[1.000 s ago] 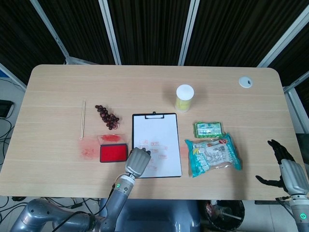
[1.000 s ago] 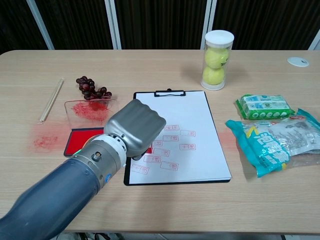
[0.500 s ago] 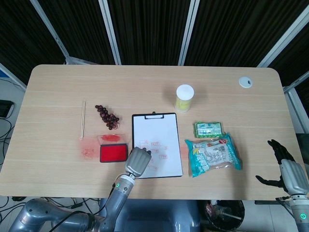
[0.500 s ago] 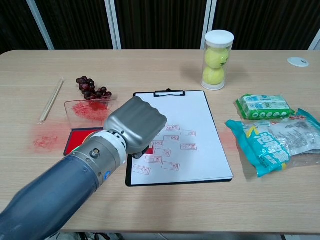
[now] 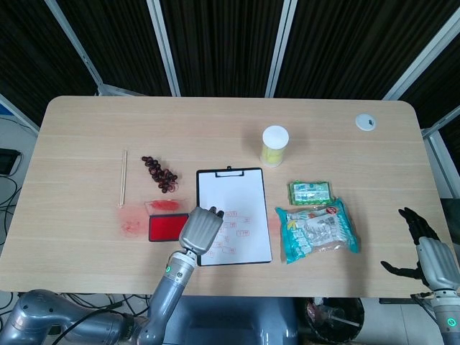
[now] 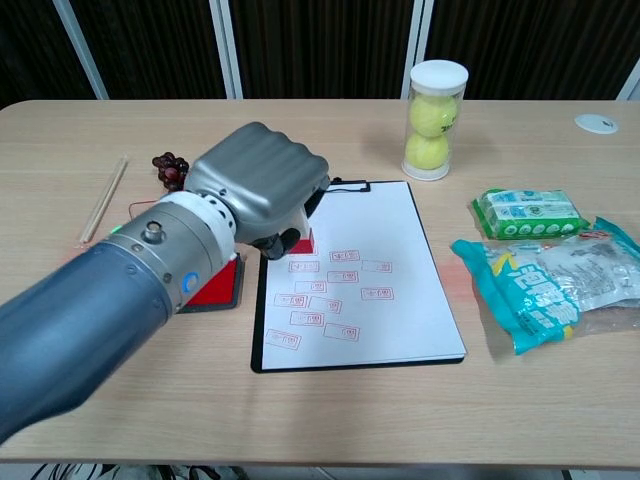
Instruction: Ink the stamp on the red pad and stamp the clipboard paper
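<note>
Stamp: small red-based block stamp (image 6: 303,240), seen in the chest view under the curled fingers of the left hand (image 6: 262,182), its base on or just above the upper left of the sheet; contact cannot be told.
Left hand: grey metal, fingers wrapped down around the stamp, at centre left of the chest view; in the head view (image 5: 200,228) it straddles the clipboard's left edge.
Right hand: dark, fingers spread (image 5: 424,248), holding nothing, at the lower right of the head view, over the counter's right front corner.
Clipboard: black board with white paper (image 6: 370,235), several red rectangular impressions in its lower half; centre of frame.
Ink pad: flat red pad (image 5: 163,228), just left of the clipboard, partly hidden by the left hand.
Step in hand: judged to be stamping the paper, inking probably done.
Next move: carry the stamp up and left, off the paper.
Other stock: clear tube of yellow tennis balls (image 6: 433,120), dark grapes (image 5: 159,173), blue-green snack bag (image 6: 555,290).
</note>
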`<state>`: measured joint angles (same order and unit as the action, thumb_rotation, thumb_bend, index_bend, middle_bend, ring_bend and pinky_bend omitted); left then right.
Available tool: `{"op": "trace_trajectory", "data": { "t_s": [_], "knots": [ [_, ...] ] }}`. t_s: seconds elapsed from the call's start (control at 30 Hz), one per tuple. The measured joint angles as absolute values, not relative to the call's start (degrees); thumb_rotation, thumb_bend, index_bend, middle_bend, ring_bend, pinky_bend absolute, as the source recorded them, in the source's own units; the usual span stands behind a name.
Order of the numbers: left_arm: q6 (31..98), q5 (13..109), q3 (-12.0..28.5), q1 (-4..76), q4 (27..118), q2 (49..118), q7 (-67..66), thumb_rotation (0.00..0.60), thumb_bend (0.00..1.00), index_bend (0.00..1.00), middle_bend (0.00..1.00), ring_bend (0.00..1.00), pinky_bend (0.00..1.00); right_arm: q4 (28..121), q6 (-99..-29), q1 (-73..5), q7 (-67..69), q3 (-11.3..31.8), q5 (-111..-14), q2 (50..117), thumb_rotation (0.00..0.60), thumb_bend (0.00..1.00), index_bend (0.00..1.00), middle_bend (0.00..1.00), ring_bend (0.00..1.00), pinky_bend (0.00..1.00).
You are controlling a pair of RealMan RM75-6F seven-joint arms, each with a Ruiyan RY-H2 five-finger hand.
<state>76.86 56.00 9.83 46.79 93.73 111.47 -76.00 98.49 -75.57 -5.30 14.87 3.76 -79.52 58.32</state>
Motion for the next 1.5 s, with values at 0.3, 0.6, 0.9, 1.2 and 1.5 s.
{"op": "trace_trajectory", "data": {
  "t_s": [0.3,0.6,0.9,1.2,1.5],
  "knots": [
    [79.6,58.2,6.4,43.0,100.5,101.9,-73.4,0.600,0.49,0.78,0.85,1.00,1.00,98.4,-76.0,-5.2,14.2,3.7,-79.7,58.5,0.600,0.17,0.00,0.00,0.00,0.13],
    [81.3,61.3,1.7,37.8,102.7,92.0,-65.3,0.600,0.49,0.77,0.85,1.00,1.00,98.3,-76.6,-5.1,13.3,3.7,-80.1,58.7,0.600,0.17,0.00,0.00,0.00,0.13],
    [79.4,62.7,-0.7,34.6,97.6,88.2,-57.0,0.600,0.49,0.77,0.84,1.00,1.00,98.2,-77.1,-4.9,12.4,3.6,-80.3,59.0,0.600,0.17,0.00,0.00,0.00,0.13],
    [75.3,63.7,-2.2,33.3,91.1,89.2,-53.3,0.600,0.48,0.75,0.82,1.00,1.00,98.2,-77.1,-4.9,12.2,3.6,-80.3,59.1,0.600,0.17,0.00,0.00,0.00,0.13],
    [72.8,64.3,-3.6,32.0,86.0,90.7,-51.8,0.600,0.46,0.74,0.81,1.00,1.00,98.1,-77.2,-4.9,12.2,3.5,-80.6,59.1,0.600,0.17,0.00,0.00,0.00,0.13]
  ]
}}
